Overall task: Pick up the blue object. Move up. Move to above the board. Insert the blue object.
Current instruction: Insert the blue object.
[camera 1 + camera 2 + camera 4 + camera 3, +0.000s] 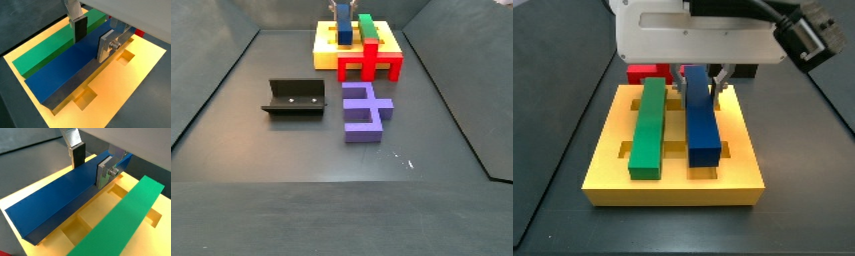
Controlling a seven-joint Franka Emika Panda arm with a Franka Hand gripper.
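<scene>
- Gripper (93, 41) stood over the board (137, 62), one finger on each side of the blue object (67, 67), around the bar's middle.
- Fingers appeared closed on the bar's broad faces; grip looked firm.
- Bar's long axis ran along the board's groove, beside the green bar (651, 125).
- Bar was held just above its groove.

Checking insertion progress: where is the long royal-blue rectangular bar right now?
In both wrist views the long royal-blue bar is held just above the yellow grooved board, beside the green bar, with the gripper straddling its middle.
</scene>
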